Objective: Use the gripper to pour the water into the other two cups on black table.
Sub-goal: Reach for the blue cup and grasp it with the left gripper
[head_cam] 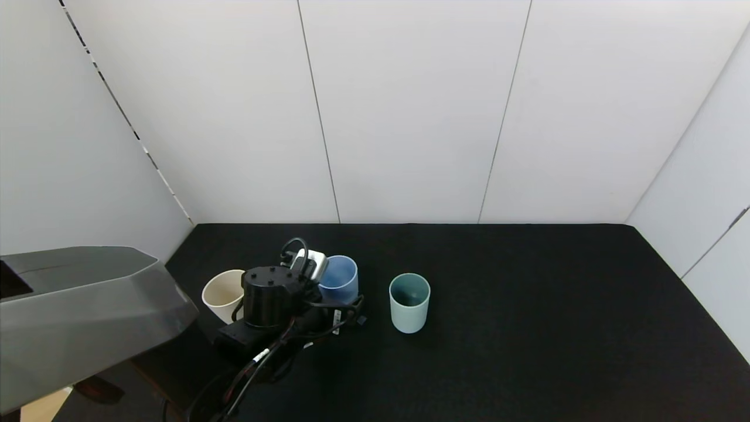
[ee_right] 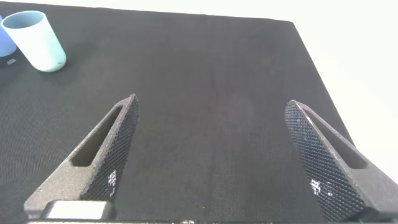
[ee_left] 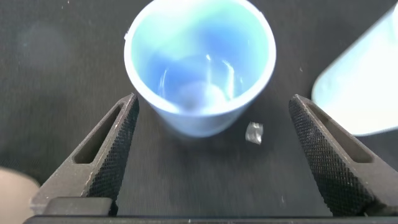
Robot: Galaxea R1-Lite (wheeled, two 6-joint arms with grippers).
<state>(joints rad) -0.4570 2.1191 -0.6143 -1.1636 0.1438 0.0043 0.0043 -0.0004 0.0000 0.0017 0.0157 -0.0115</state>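
My left gripper [head_cam: 329, 308] is open and low over the black table [head_cam: 527, 305], its fingers [ee_left: 115, 140] to either side of and just short of a light blue cup [head_cam: 338, 279]. In the left wrist view [ee_left: 212, 99] this cup [ee_left: 200, 62] stands upright, with clear liquid glinting inside. The beige cup [head_cam: 224, 293] stands to the left of the arm. The mint green cup [head_cam: 409, 302] with a dark teal inside stands to the right; its side shows in the left wrist view [ee_left: 367, 81]. My right gripper [ee_right: 211, 102] is open and empty over bare table, outside the head view.
A small pale scrap [ee_left: 254, 132] lies on the table beside the blue cup. A grey part of the robot's body [head_cam: 76, 316] fills the lower left. White walls close the table at the back and sides. The mint cup [ee_right: 34, 40] is far from the right gripper.
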